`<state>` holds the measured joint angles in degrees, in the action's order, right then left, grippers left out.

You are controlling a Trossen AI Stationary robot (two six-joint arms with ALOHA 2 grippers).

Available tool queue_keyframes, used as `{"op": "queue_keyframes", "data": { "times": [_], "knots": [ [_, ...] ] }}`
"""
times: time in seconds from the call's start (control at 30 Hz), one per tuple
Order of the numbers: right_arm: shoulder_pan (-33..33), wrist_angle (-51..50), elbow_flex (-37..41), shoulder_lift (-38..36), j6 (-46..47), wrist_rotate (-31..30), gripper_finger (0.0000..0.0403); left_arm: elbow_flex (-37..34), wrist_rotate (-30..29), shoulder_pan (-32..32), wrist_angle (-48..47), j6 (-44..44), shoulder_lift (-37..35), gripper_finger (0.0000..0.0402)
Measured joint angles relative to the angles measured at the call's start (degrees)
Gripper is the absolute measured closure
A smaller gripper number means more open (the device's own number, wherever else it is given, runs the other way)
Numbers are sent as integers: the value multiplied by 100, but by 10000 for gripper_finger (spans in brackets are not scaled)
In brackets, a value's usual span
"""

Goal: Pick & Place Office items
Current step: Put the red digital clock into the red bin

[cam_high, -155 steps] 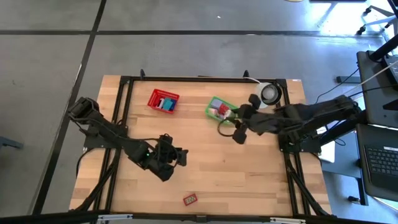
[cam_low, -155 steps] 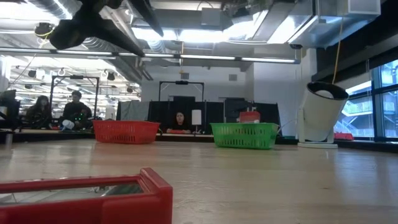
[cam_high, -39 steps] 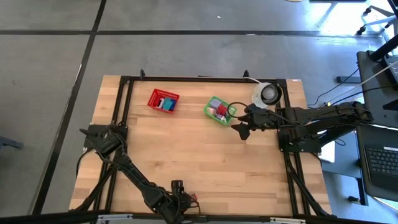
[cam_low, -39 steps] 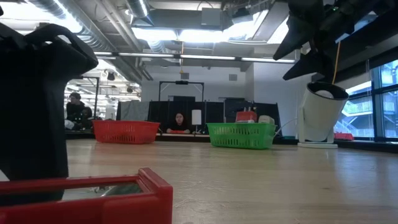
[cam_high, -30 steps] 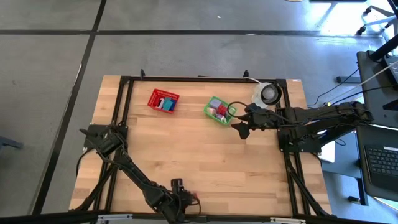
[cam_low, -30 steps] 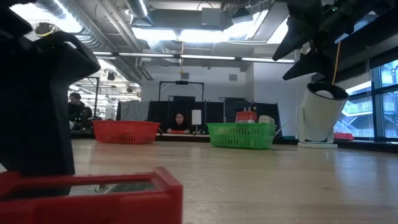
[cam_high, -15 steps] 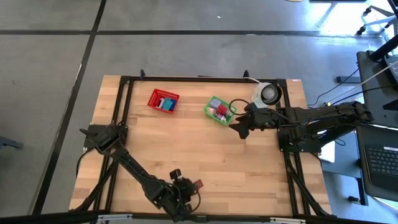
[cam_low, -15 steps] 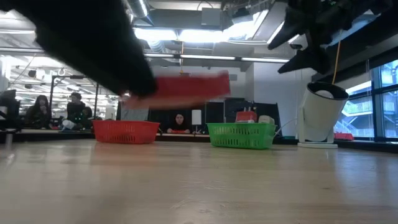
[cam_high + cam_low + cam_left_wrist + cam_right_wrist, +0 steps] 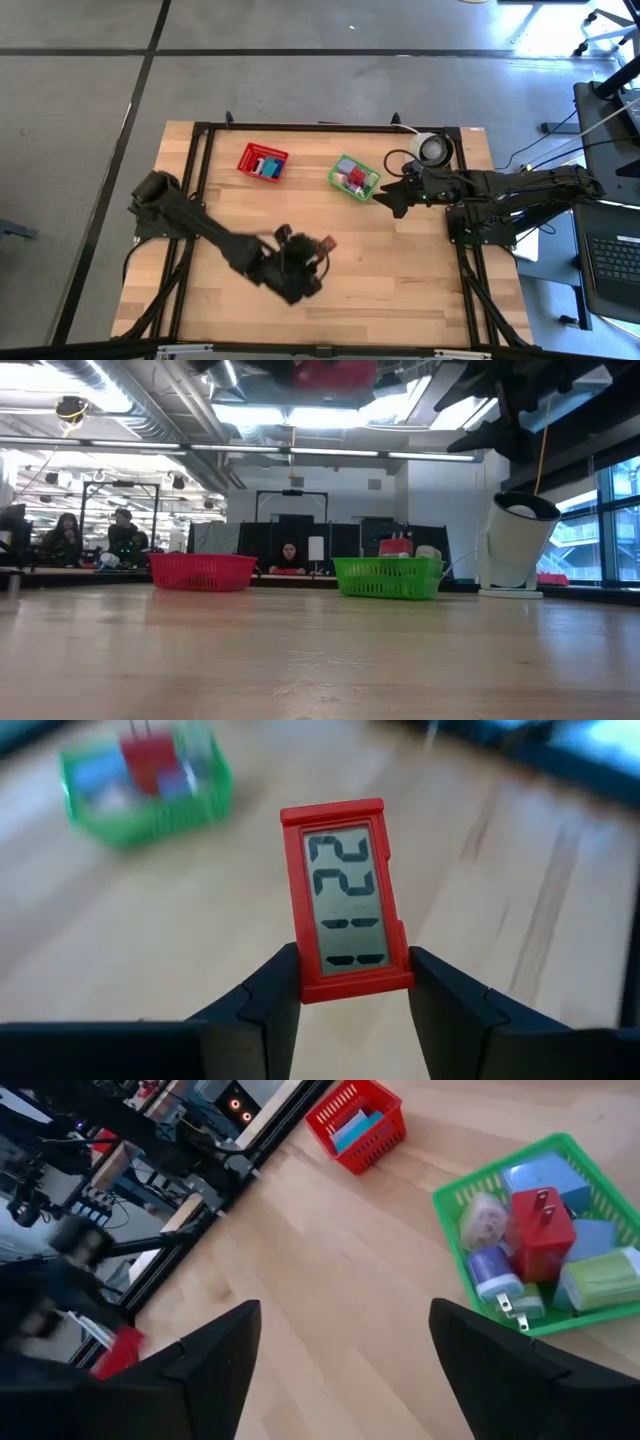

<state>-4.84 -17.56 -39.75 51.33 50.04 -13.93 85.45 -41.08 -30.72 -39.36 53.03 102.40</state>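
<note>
My left gripper point(image 9: 312, 250) is over the middle of the table, shut on a small red piece with a grey number display point(image 9: 345, 900). The piece also shows in the high view point(image 9: 323, 243) and at the top of the low view point(image 9: 335, 375). My right gripper point(image 9: 395, 200) is open and empty beside the green mesh basket point(image 9: 354, 177); its fingers stand wide apart in the right wrist view point(image 9: 345, 1380). The green basket point(image 9: 545, 1230) holds red, blue, lavender and green pieces. The red mesh basket point(image 9: 263, 162) holds blue and white pieces. My left gripper pinches the red piece between its two fingers point(image 9: 275, 995), by the two long sides of its lower end point(image 9: 350, 982). The rest of the piece sticks out past the fingertips with its display toward the wrist camera. It is lifted clear of the table.
A white round container point(image 9: 432, 150) stands at the far right corner, and shows in the low view point(image 9: 518, 540). Both baskets stand near the far edge. Bare wood lies between the baskets and the near edge. People sit in the room beyond the table point(image 9: 288, 555).
My left gripper has lifted the red piece off the table by the near edge. It has carried the piece up and toward the far edge, to above the middle of the table. The piece has left the front of the low view and now shows at its top.
</note>
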Motion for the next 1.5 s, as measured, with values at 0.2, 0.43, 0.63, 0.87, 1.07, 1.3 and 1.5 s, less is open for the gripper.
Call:
{"op": "queue_keyframes", "data": {
  "times": [0.2,0.43,0.63,0.87,1.07,1.3,1.5],
  "knots": [
    [0,-55,0,-11,35,-17,117,0,-160,374,1158,-1486,-764,251],
    [0,-46,0,-11,54,-17,118,2,-145,709,2573,-3355,-1338,251],
    [-9,-50,0,-11,392,-574,119,2,146,1129,2675,-3515,-1574,251],
    [-6,-44,0,-11,604,-1492,132,2,945,1619,1928,-3574,-1823,251],
    [-4,-46,0,-9,-206,-1502,142,2,1162,2219,651,-3428,-2373,251],
    [-4,-46,0,-9,-598,-1505,142,-339,1581,2784,-400,-3564,-3104,251],
    [-4,-46,0,-9,-922,-1967,142,-1649,1714,3406,-89,-3490,-4024,251]
  ]
}}
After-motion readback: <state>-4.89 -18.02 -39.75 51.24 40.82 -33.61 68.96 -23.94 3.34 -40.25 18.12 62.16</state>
